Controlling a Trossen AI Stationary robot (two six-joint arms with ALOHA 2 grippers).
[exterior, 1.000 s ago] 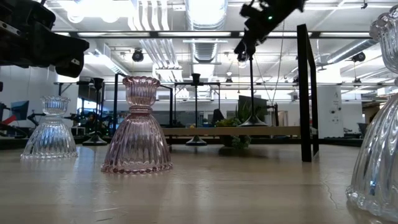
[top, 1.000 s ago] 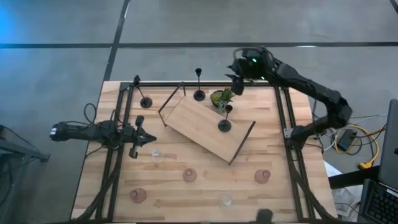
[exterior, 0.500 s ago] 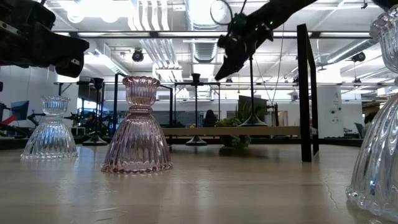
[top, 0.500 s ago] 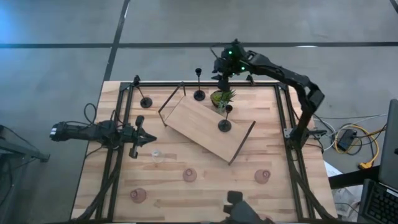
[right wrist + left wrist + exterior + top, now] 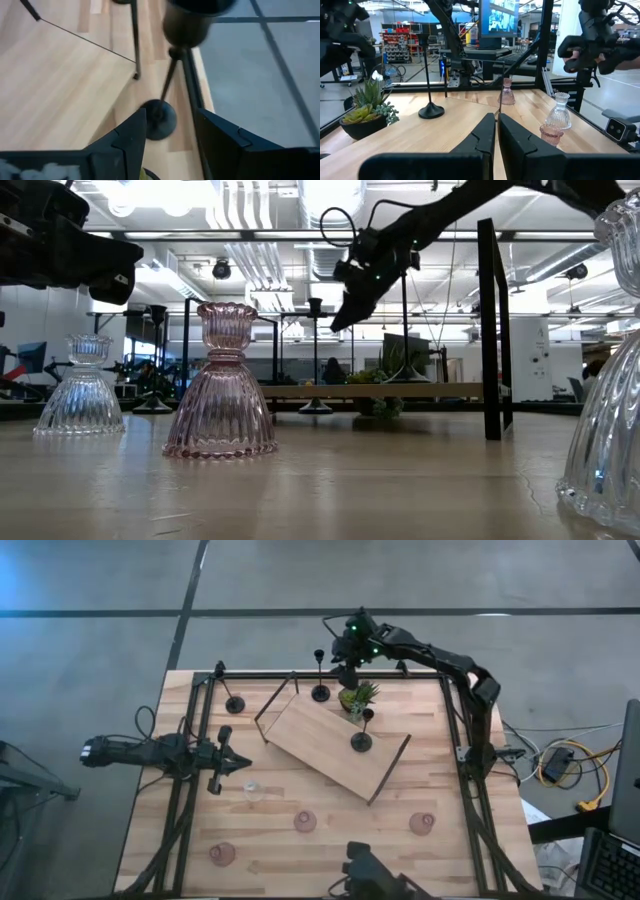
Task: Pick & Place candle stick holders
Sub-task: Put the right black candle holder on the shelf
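High view: right gripper (image 5: 338,665), fingers partly open, hovers over slim black metal candle stick holder (image 5: 320,690) at tabletop (image 5: 440,780) 12 o'clock edge. Left gripper (image 5: 243,766), fingers closed empty, waits at 9 o'clock.

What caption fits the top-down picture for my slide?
Right gripper hovers open above a black candle stick holder at the table's far edge; left gripper waits, shut.

potted plant (image 5: 358,696) | wooden board (image 5: 330,745) | on table (image 5: 450,850)
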